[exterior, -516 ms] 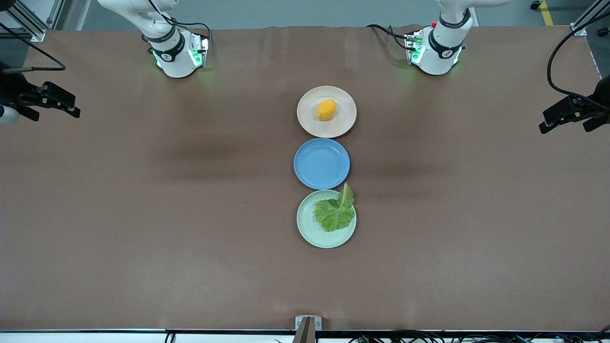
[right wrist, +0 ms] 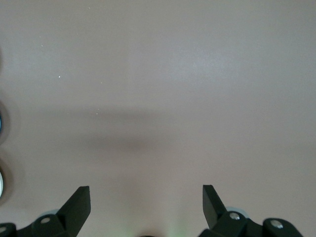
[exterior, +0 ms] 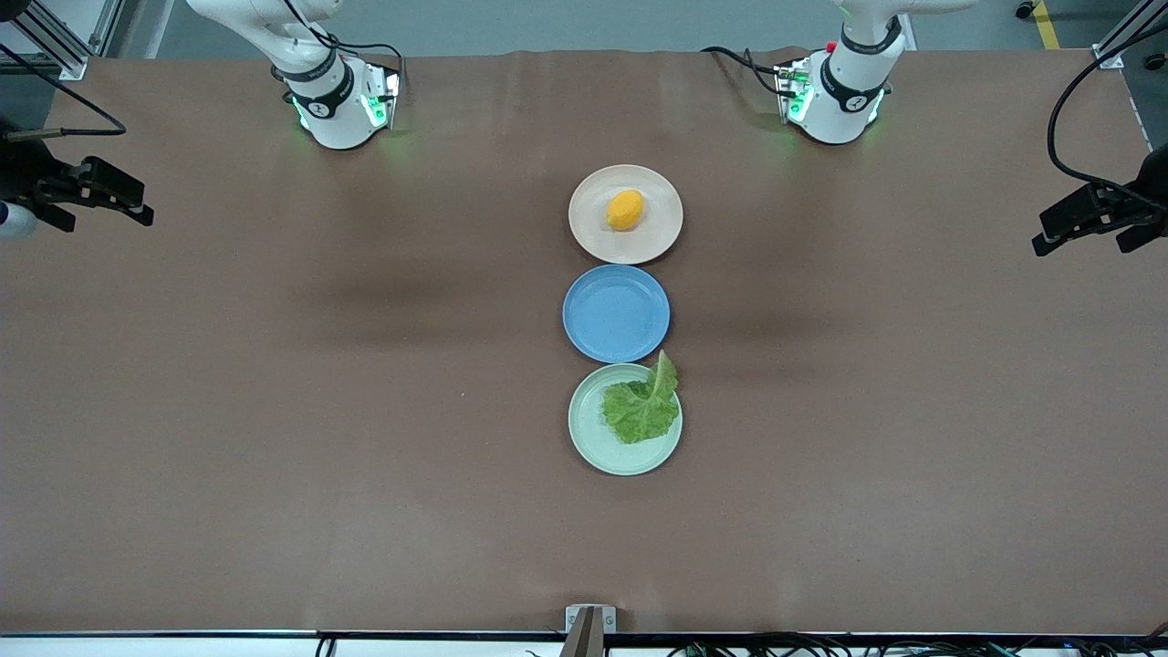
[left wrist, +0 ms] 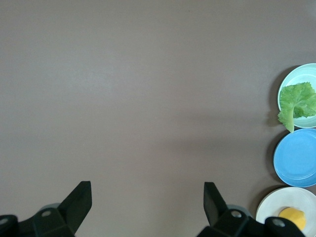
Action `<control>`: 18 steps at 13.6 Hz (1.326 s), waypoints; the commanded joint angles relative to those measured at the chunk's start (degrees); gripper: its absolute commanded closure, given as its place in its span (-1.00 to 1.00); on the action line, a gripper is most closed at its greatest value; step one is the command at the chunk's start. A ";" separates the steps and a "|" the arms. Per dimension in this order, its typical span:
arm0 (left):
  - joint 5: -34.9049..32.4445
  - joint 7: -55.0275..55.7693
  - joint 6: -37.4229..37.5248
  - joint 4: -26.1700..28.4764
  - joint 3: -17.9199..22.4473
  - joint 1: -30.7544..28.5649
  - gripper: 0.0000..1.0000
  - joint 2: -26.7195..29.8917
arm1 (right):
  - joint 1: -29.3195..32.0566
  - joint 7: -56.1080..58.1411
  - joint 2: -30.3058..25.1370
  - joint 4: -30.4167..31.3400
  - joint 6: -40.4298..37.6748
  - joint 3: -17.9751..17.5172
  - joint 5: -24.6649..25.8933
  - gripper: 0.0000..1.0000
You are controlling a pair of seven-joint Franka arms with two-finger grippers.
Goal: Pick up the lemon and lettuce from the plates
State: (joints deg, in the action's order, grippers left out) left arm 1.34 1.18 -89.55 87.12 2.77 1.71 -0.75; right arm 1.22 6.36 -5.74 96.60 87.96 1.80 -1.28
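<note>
Nothing has shifted since a moment ago; lemon (exterior: 625, 210) sits on the pink plate (exterior: 584, 228) at upper centre, lettuce (exterior: 643, 406) on the mint plate (exterior: 593, 447) below; left hand (left wrist: 148, 210) and right hand (right wrist: 146, 207) both gape wide over bare surface (exterior: 274, 411).

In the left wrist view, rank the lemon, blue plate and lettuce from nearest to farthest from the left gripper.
The left gripper hangs open over bare table toward the left arm's end.
1. lemon, on the pink-beige plate closest to the robots' bases.
2. blue plate, the middle one of the row.
3. lettuce, on the mint plate closest to the front camera.
</note>
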 commanded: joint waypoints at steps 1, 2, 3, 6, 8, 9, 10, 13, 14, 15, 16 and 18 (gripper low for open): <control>0.94 0.49 1.04 -1.16 -0.22 -0.04 -0.99 -0.31 | 1.41 -0.30 -1.38 1.05 -0.07 -1.01 -0.21 -1.00; 1.04 0.49 1.04 -1.16 -0.31 0.39 -0.99 -0.65 | 1.50 -0.30 -1.38 0.88 -0.15 -1.01 -0.21 -1.00; 1.04 0.58 1.04 -1.07 -0.48 0.75 -0.99 -1.27 | 1.50 -0.21 -1.29 0.79 -0.42 -1.01 -0.21 -1.00; 0.95 5.03 0.87 -1.25 -1.54 3.38 -0.99 -4.25 | 1.50 -0.12 -1.12 -0.35 -0.77 -1.01 -0.13 -1.00; 0.86 9.78 0.52 -1.42 -1.54 6.45 -0.99 -6.97 | 1.50 -0.39 -0.59 -0.62 -0.77 -1.01 -0.13 -1.00; 0.77 13.11 0.51 -1.42 -1.54 8.29 -0.99 -8.64 | 1.50 -0.30 0.63 -0.79 -0.60 -1.01 -0.13 -1.00; 0.77 16.19 0.08 -1.68 -1.54 9.87 -0.99 -10.31 | 1.41 -0.38 2.21 -1.06 -0.59 -1.01 -0.21 -1.00; 0.69 26.03 -5.97 -1.86 -1.54 14.18 -0.99 -14.88 | 1.24 0.40 8.87 -2.37 0.55 -1.01 0.31 -1.00; 0.69 28.94 -7.82 -1.86 -1.54 15.24 -0.99 -16.20 | 1.24 0.41 12.38 -3.77 -0.15 -1.01 0.31 -1.00; 0.77 31.23 -9.23 -1.86 -1.54 16.47 -0.99 -17.52 | 0.98 0.06 13.11 -3.52 -0.42 -1.19 -0.38 -1.00; 0.69 33.60 -10.72 -2.12 -1.54 17.61 -0.99 -18.92 | -0.42 -0.99 13.03 -3.26 -0.24 -1.19 -1.87 -1.00; 0.77 40.36 -14.15 -3.18 -1.54 19.81 -0.99 -22.26 | -4.28 -14.02 12.60 -3.17 -0.33 -1.27 -6.00 -1.00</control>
State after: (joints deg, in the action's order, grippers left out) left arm 1.46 36.67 -102.08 86.76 0.86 19.87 -19.80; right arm 0.01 1.89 8.03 94.58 88.89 1.09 -4.97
